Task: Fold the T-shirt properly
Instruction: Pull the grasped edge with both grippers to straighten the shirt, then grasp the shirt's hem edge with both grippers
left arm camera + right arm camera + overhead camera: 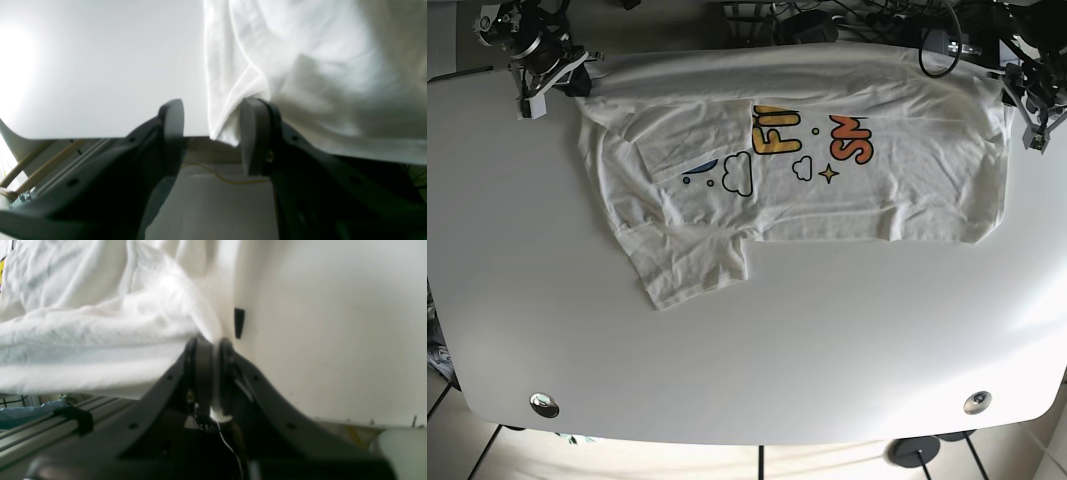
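The T-shirt lies spread on the far half of the white table, print up, with yellow and orange letters, clouds and a star. Its left part is folded over and shows the plain reverse, with one sleeve pointing toward the front. My right gripper is shut on a white fold of the shirt at its far left corner. My left gripper is open at the far right corner. An edge of the shirt hangs between its fingers, close to the right finger.
Cables and gear crowd the space behind the table's far edge. Two round metal fittings sit near the front corners. A small dark mark shows on the table beside the right gripper.
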